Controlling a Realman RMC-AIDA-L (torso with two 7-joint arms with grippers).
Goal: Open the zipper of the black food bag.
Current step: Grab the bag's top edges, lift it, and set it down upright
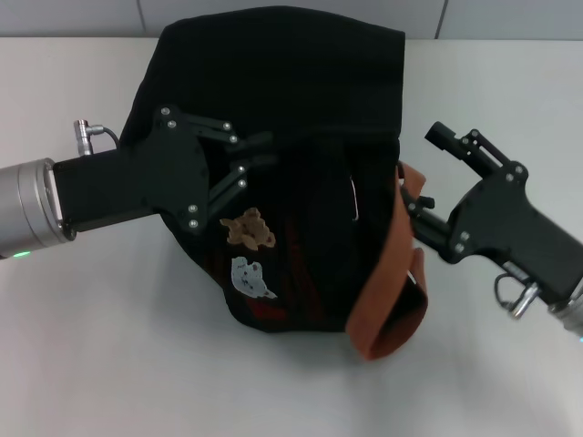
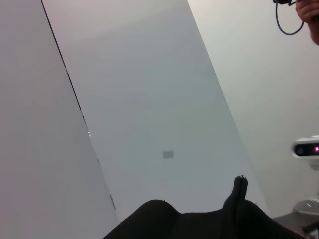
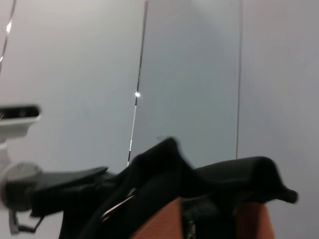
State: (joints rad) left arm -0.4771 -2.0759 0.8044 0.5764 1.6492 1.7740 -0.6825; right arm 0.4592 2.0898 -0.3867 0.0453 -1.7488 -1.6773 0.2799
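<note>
We are at the gripping stage, as we judge it: both arms have closed in on the one black food bag (image 1: pixel 310 109), which lies slumped on the white table (image 1: pixel 91 346), and its mouth looks unopened. Our left gripper (image 1: pixel 264 152) reaches across the bag from the left, its fingers drawn close together over the dark cloth just beyond the bear patch (image 1: pixel 249 228); whether they pinch fabric or the pull we cannot tell. Our right gripper (image 1: pixel 421 196) sits at the bag's opposite flank, beside the orange strap (image 1: pixel 387 300), and its fingers stand wide open. The zipper itself we cannot pick out against the black; a thin silver glint (image 1: pixel 353 198) lies between the two claws, nearer the right one, and may be only the pocket pull. Next, we think, one claw must pin the bag while the other finds the chunky pull and draws it along the top edge. Counted: one bag, two animal patches, bear and cat (image 1: pixel 251 277), one strap loop visible, two grippers.
</note>
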